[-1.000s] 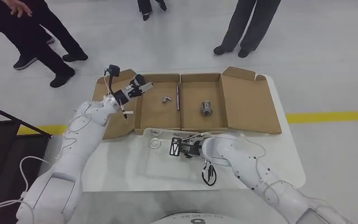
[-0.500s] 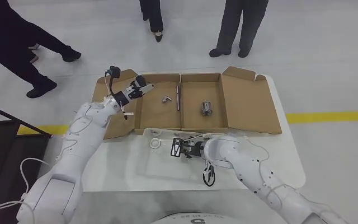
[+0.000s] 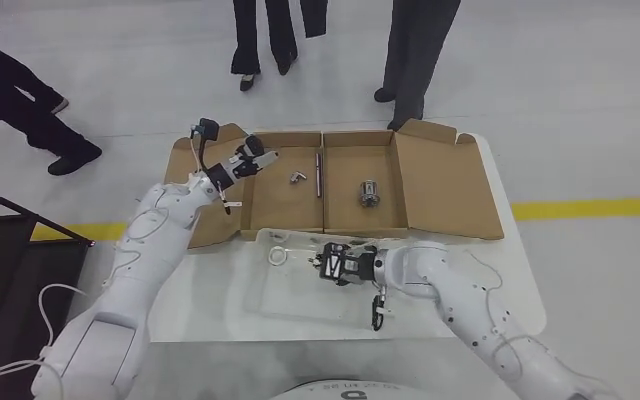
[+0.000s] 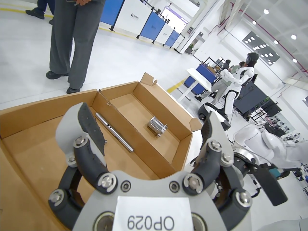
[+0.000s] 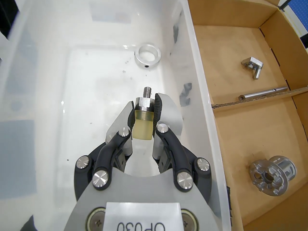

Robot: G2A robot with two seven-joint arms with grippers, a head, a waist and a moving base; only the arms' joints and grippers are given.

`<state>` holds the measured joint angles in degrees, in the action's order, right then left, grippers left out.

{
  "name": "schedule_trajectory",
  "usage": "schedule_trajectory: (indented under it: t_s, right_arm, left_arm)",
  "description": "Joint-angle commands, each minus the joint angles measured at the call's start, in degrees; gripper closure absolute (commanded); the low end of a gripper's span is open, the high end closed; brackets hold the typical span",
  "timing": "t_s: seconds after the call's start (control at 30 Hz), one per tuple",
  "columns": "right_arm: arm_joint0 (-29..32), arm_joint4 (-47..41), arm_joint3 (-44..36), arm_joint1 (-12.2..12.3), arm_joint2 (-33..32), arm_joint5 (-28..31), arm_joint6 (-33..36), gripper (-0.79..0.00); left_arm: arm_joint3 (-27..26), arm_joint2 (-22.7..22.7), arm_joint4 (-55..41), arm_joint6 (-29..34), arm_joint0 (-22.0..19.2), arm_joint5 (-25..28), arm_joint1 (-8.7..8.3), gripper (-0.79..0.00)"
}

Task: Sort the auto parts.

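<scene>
My right gripper clamps the rubber-bodied threaded stud above the clear bin, near the metal ring lying inside, while my left gripper hangs spread wide over the cardboard box.

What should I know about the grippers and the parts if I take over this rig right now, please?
Right gripper: shut on a rubber-bodied stud, held over the clear bin.
Left gripper: open and empty, over one end of the cardboard box.
Done: bracket and rod lie in one compartment, flanged hub in the next.
Left: place the held stud; the metal ring lies in the bin, probably next.
</scene>
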<state>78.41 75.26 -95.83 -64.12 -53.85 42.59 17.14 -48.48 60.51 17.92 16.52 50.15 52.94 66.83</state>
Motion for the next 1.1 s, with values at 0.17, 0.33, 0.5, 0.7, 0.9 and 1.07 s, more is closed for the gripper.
schedule_trajectory:
  t_s: [0.17,0.33,0.5,0.7,0.9,1.07]
  right_arm:
    - [-1.61,-19.64,5.89,0.37,-3.75,9.49,-5.59,0.0]
    - [-3.99,-37.83,12.69,0.43,-3.35,15.41,-5.3,0.0]
    - [-9.29,-62.68,18.31,0.69,2.89,15.41,3.86,0.0]
    - [-14.28,-91.88,23.47,1.0,7.85,15.41,19.92,0.0]
    - [-16.79,-110.91,27.91,0.84,10.67,15.41,29.16,0.0]
    - [-16.79,-110.91,27.91,0.84,10.67,15.41,29.16,0.0]
  left_arm:
    - [-0.82,0.3,0.55,-0.27,0.46,-0.29,0.0,-0.785]
    - [-1.38,0.57,1.04,-0.6,1.03,-0.36,-0.04,-0.785]
    - [-2.25,0.94,1.48,-0.95,1.71,-0.4,-0.12,-0.785]
    - [-3.58,1.35,2.14,-1.32,2.72,-0.79,-0.22,-0.785]
    - [-5.19,1.58,2.54,-1.7,3.71,-1.49,-0.25,-0.785]
    - [-5.19,1.58,2.54,-1.7,3.71,-1.49,-0.25,-0.785]
